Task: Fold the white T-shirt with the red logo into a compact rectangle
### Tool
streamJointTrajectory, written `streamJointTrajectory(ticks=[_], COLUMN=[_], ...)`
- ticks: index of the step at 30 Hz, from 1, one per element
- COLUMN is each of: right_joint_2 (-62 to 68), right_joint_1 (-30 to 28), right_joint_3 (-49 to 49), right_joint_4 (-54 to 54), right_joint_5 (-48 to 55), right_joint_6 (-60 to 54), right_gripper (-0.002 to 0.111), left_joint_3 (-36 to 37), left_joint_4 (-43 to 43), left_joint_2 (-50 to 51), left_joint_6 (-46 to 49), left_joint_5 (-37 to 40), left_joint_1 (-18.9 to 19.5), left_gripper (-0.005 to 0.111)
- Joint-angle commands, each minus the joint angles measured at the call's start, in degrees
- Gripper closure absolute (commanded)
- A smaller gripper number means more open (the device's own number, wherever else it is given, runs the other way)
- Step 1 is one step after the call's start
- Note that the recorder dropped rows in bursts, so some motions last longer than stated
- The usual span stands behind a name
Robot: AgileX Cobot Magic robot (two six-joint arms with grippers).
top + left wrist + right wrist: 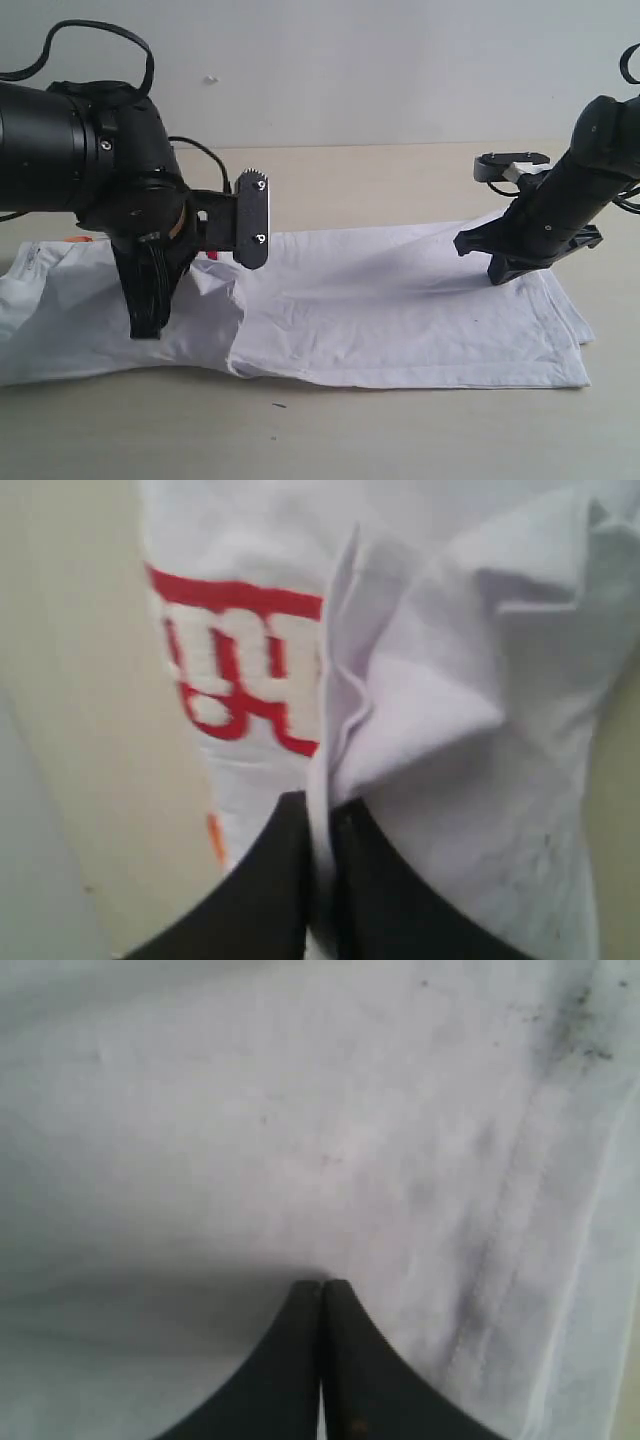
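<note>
Your left gripper [320,880] is squeezed tight on a fold of the white T-shirt [480,680]. Only the left wrist view shows this: a thin strip of white cloth sits between the two black fingers [250,900]. In the exterior view the left gripper [250,255] shows just a flat black side with little teeth along its top.

Your right gripper [322,1290] has its two black fingers pressed together with the tips on the cloth. You cannot tell if any cloth is caught between them. In the exterior view the right gripper [497,275] leans down onto the far right part of the shirt.

The red logo [240,670] is just beside the left gripper. It is thick red letters and lines on the white cloth, too blurry to read. The exterior view shows only a tiny red bit of it. A small orange tag [214,838] pokes out near the shirt's edge.

The shirt lies long and soft across the tan table [400,430]. It is crumpled by the left gripper and smoother to the right. The right wrist view shows a stitched seam [490,1260] and small dark specks [580,1020].
</note>
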Motion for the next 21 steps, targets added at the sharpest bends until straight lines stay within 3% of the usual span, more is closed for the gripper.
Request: streamJointTrajectory(ticks=[1,4,7,13,15,21], right_joint_2=[-0.1,-0.1,-0.1,-0.1,-0.1,-0.1], right_joint_1=[-0.2,-0.2,-0.2,-0.2,-0.2,-0.2], right_joint_3=[0.2,0.2,0.2,0.2,0.2,0.2], right_joint_4=[0.0,0.0,0.0,0.0,0.0,0.0], right_joint_5=[-0.9,-1.1,-1.1,-1.4,-1.1,-1.0], right_joint_6=[-1.1,-1.4,-2.0,-2.0,-2.0,-2.0], right_gripper=[0.108,0.108,0.108,0.108,0.108,0.108], left_joint_3=[-0.4,-0.4,-0.4,-0.4,-0.4,-0.4], left_joint_4=[8.0,8.4,8.2,9.1,10.5,13.5], left_joint_2=[0.2,1.1,2.6,4.3,4.5,4.5], left_joint_6=[-0.1,-0.1,-0.1,-0.4,-3.4,-18.6], left_joint_5=[-11.4,-17.1,-17.4,-13.7,-13.2,-10.9], left_joint_1=[-0.4,-0.4,-0.4,1.8,3.2,8.4], left_gripper=[0.107,0.107,0.105,0.068,0.06,0.06])
